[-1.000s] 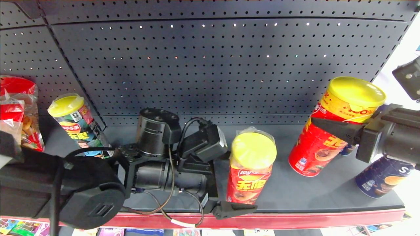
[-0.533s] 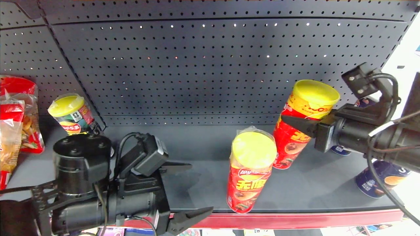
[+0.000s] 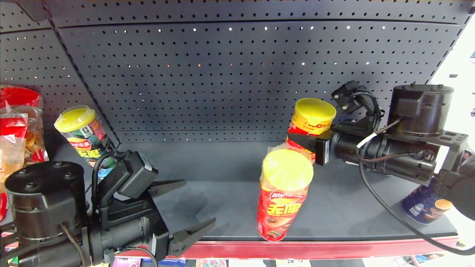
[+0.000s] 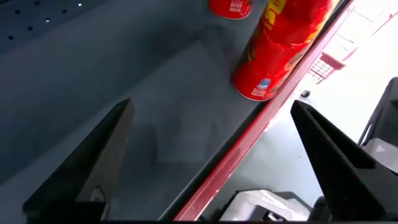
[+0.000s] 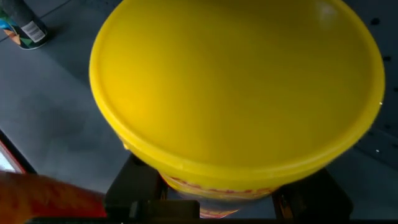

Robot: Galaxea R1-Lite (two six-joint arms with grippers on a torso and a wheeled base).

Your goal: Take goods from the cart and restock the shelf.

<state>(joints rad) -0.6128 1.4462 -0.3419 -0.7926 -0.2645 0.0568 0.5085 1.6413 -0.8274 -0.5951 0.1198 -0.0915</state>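
Observation:
A red chip can with a yellow lid (image 3: 311, 118) is held upright by my right gripper (image 3: 302, 142), shut on its upper body, deep on the shelf (image 3: 222, 167) near the pegboard. Its base is hidden behind a second red can (image 3: 284, 193) standing near the shelf's front edge. The right wrist view looks down on the held can's lid (image 5: 236, 87). My left gripper (image 3: 200, 202) hangs open and empty over the shelf's front left, apart from the standing can (image 4: 280, 50); its two fingers (image 4: 93, 168) spread wide.
A green-labelled can (image 3: 85, 137) leans at the back left beside snack bags (image 3: 18, 122). A dark blue can (image 3: 423, 204) stands at the right end under my right arm. A red lip (image 3: 334, 248) edges the shelf front. Open shelf floor lies between the left gripper and the standing can.
My right arm carried the can leftward and deeper into the shelf, behind the standing can. My left gripper drew back to the left, away from the standing can, staying open.

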